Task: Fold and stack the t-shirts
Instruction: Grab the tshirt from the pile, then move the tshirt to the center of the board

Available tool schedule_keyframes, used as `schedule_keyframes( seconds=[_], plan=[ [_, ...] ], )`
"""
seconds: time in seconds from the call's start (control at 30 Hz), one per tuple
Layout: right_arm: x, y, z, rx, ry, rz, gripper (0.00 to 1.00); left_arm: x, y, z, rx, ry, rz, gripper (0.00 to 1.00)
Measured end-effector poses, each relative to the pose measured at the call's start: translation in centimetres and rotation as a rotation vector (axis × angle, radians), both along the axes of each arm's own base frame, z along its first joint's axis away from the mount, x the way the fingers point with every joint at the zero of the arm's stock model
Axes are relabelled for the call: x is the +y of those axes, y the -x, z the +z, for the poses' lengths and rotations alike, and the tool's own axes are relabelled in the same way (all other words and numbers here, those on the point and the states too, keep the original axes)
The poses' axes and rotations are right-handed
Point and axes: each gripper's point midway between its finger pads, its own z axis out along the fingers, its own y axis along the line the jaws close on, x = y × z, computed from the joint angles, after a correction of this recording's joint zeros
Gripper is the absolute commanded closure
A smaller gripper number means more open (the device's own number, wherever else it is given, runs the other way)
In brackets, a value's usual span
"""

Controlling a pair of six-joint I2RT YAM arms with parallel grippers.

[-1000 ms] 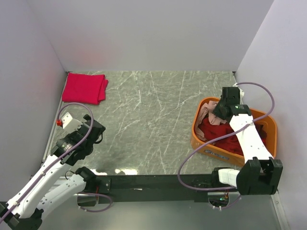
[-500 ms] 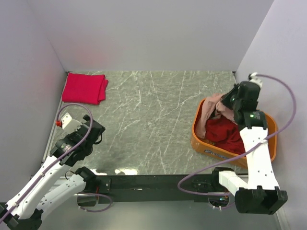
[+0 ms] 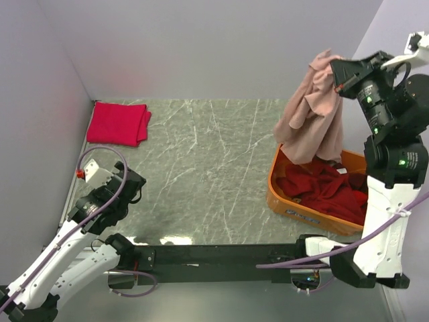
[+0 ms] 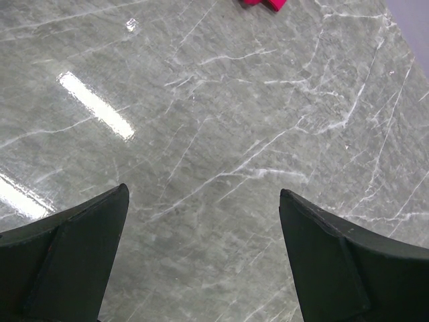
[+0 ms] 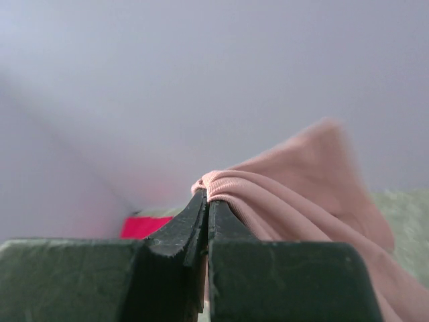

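My right gripper (image 3: 334, 68) is shut on the dusty-pink t-shirt (image 3: 310, 115) and holds it high above the orange tub (image 3: 284, 202); the shirt hangs down with its lower end at the tub's rim. In the right wrist view the pinched cloth (image 5: 281, 201) bulges past my closed gripper (image 5: 206, 201). Several dark red t-shirts (image 3: 326, 190) lie heaped in the tub. A folded crimson-pink t-shirt (image 3: 118, 123) lies at the far left corner of the table; it also shows in the right wrist view (image 5: 149, 226). My left gripper (image 4: 203, 198) is open and empty over bare marble.
White walls close in the table on the left, back and right. The grey marble tabletop (image 3: 208, 168) stretches between the folded shirt and the tub. A black rail (image 3: 221, 255) runs along the near edge between the arm bases.
My right arm has risen from inside the tub, lifting the dusty-pink shirt up and out until it hangs above the tub. The left arm has stayed still.
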Motion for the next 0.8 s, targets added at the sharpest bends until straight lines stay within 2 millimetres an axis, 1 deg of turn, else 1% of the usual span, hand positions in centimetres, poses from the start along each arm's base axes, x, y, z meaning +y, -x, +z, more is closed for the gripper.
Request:
schedule_keyframes(
  seconds=[0.03, 0.1, 0.23, 0.3, 0.37, 0.47, 0.53, 0.6, 0.7, 0.73, 0.8],
  plan=[
    [0.9, 0.2, 1.0, -0.024, 0.008, 0.036, 1.00, 0.0, 0.1, 0.0, 0.000, 0.000, 0.001, 0.01],
    [3.7, 0.3, 2.4, -0.057, 0.028, 0.139, 1.00, 0.0, 0.1, 0.1, -0.005, 0.005, 0.001, 0.01],
    [10.7, 0.4, 3.7, -0.077, 0.057, 0.377, 1.00, 0.1, 0.2, 0.4, -0.022, 0.016, 0.002, 0.01],
    [14.2, 0.1, 3.9, -0.081, 0.062, 0.482, 1.00, 0.1, 0.2, 0.4, -0.026, 0.022, 0.008, 0.01],
    [17.4, -0.4, 3.4, -0.068, 0.067, 0.574, 1.00, 0.1, 0.2, 0.4, -0.027, 0.025, 0.008, 0.01],
    [23.0, -0.7, 1.7, -0.028, 0.076, 0.717, 1.00, 0.1, 0.4, 0.5, -0.031, 0.030, 0.007, 0.01],
    [26.7, -0.5, 0.6, -0.008, 0.083, 0.807, 1.00, 0.3, 0.5, 0.6, -0.034, 0.031, 0.010, 0.01],
    [29.8, -0.3, -0.4, 0.004, 0.086, 0.879, 1.00, 0.4, 0.7, 0.6, -0.038, 0.039, 0.022, 0.01],
    [32.9, 0.6, -1.7, 0.026, 0.080, 0.967, 1.00, 0.8, 1.0, 0.6, -0.046, 0.048, 0.040, 0.01],
    [33.6, 0.8, -1.9, 0.027, 0.073, 0.987, 1.00, 0.9, 1.1, 0.7, -0.049, 0.055, 0.044, 0.00],
    [34.1, 1.2, -1.8, 0.021, 0.062, 1.011, 1.00, 1.1, 1.3, 0.8, -0.057, 0.063, 0.054, 0.01]
  ],
)
